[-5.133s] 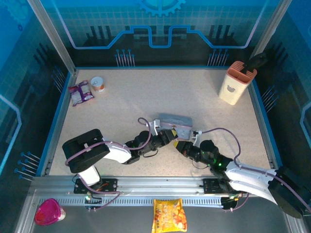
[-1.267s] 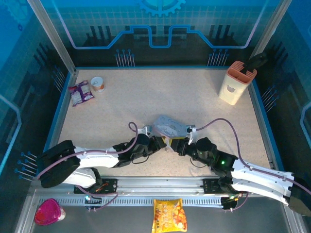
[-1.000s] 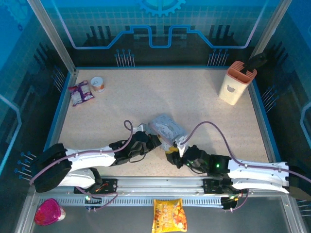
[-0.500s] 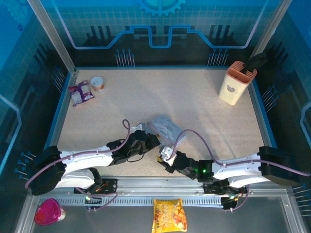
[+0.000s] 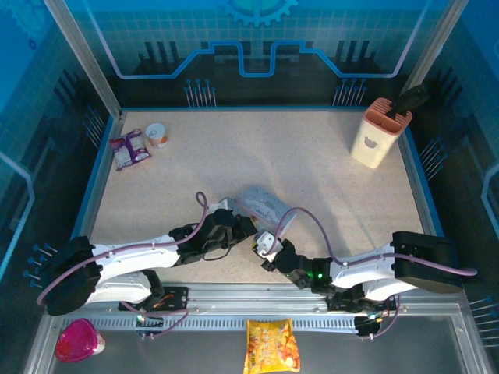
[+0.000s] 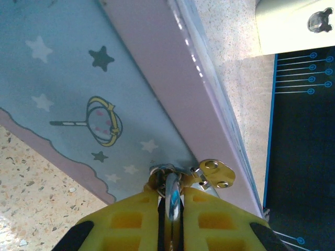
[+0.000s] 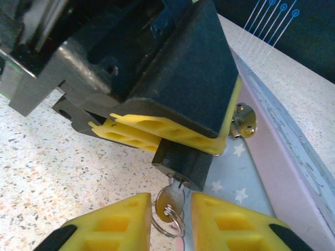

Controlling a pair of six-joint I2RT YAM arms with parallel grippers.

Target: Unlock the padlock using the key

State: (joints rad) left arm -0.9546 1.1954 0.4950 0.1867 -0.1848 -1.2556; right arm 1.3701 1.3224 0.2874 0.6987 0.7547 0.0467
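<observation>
The tiny dark padlock (image 7: 184, 161) hangs from the brass hasp (image 6: 216, 173) of the lilac star-print tin (image 5: 263, 206). My left gripper (image 6: 172, 192) is shut on its silvery shackle (image 6: 173, 194); its yellow fingers (image 7: 157, 132) and black body sit above the lock in the right wrist view. The key (image 7: 169, 198) sticks in the keyhole at the lock's underside, a wire ring (image 7: 170, 224) through its head. My right gripper (image 7: 171, 205) is open, one fingertip on each side of the key head with a thin gap on both sides. In the top view it (image 5: 263, 248) meets the left gripper (image 5: 246, 229) at the tin's near corner.
A cream holder with an orange top (image 5: 380, 132) stands at the back right. A purple packet (image 5: 128, 148) and a small cup (image 5: 157, 135) lie at the back left. A yellow snack bag (image 5: 272, 345) and a pink object (image 5: 78, 340) rest on the front rail.
My right arm has swung left and toward the near edge, bringing its gripper under the padlock, and its jaws have opened wider. The left gripper and the tin shifted a little left.
</observation>
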